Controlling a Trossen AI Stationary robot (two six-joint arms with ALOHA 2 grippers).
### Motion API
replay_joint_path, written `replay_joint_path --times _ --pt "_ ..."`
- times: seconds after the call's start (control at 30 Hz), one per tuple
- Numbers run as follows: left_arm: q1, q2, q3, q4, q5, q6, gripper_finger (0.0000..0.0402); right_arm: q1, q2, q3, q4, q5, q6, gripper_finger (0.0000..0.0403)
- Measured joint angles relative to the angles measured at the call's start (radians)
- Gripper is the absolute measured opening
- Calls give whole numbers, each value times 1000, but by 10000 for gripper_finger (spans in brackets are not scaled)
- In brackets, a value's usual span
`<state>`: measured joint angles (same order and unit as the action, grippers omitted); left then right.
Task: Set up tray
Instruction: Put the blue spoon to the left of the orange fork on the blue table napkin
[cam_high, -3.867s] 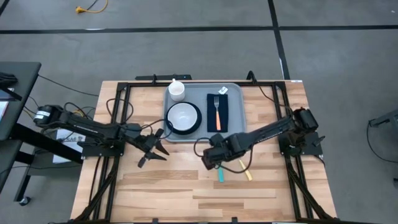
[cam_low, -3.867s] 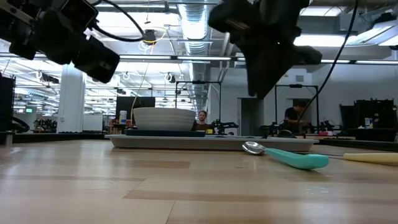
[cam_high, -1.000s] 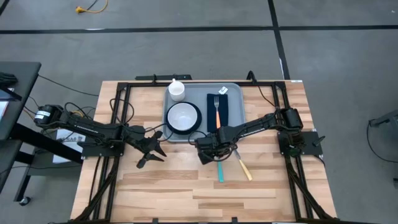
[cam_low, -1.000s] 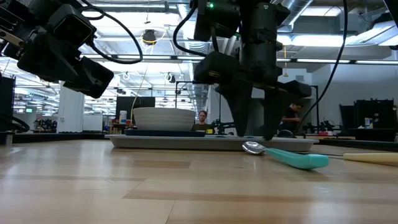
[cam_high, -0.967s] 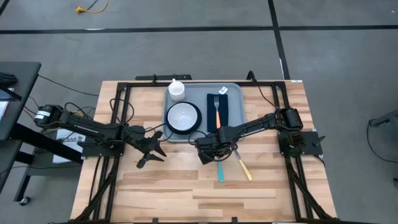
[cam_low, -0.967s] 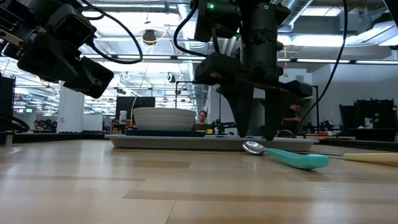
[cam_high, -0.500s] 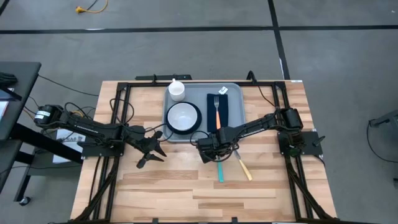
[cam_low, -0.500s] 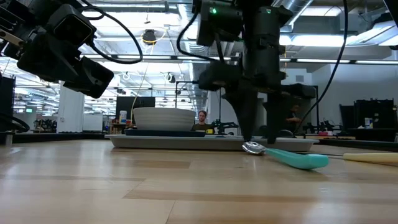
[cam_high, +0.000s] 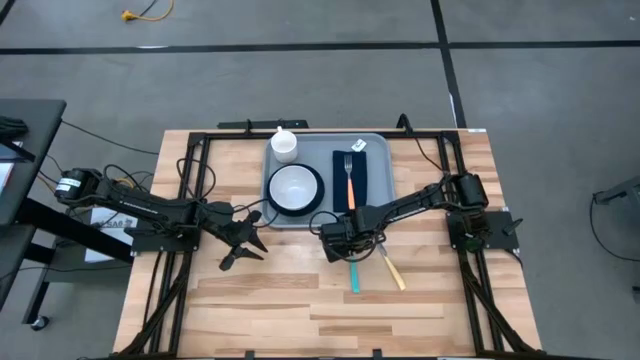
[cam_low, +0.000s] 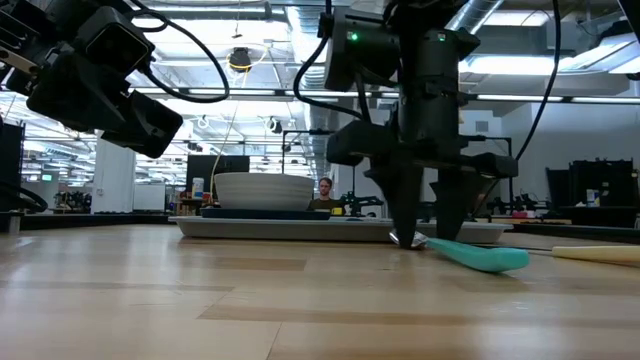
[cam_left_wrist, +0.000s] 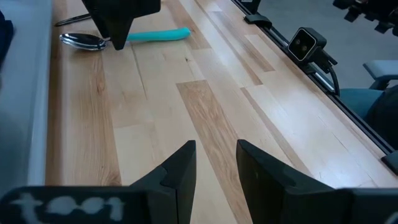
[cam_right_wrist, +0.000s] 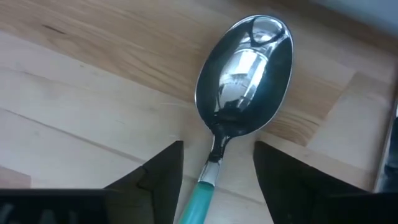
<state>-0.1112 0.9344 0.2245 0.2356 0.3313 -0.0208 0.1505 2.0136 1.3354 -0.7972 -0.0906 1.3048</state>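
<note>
A spoon (cam_right_wrist: 244, 68) with a teal handle (cam_high: 353, 276) lies on the wood just near of the light blue-grey tray (cam_high: 325, 150). My right gripper (cam_right_wrist: 217, 149) points down over it, open. One finger stands on each side of the spoon's thin neck, with a gap to it on both sides. In the low view the fingertips (cam_low: 405, 228) reach down to the table by the spoon's bowl (cam_low: 408, 238). My left gripper (cam_left_wrist: 217, 168) hovers open over bare wood left of the tray (cam_low: 300, 228), holding nothing.
On the tray stand a white cup (cam_high: 284, 145), a white bowl (cam_high: 294, 187) on a dark plate, and a dark napkin (cam_high: 362, 172) with an orange-handled fork (cam_high: 349, 178). A knife with a yellow handle (cam_high: 392, 270) lies right of the spoon. Black rails run along both table sides.
My right gripper has come down over the spoon. Its fingertips now stand at table height on either side of the spoon's neck. The spoon has not moved.
</note>
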Motion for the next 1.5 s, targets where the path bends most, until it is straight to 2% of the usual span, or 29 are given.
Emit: replay_joint_path --times 0.2,0.6,1.07,1.5 --pt "0 0 0 0 0 0 103 0 0 0 -15 4 -3 166" --pt "0 0 0 0 -3 1 103 0 2 0 -24 17 -3 76" --pt "0 0 0 -1 -3 1 103 0 2 0 -17 17 -3 9" --pt "0 0 0 -7 -4 2 103 -3 1 0 -13 -9 -3 4"
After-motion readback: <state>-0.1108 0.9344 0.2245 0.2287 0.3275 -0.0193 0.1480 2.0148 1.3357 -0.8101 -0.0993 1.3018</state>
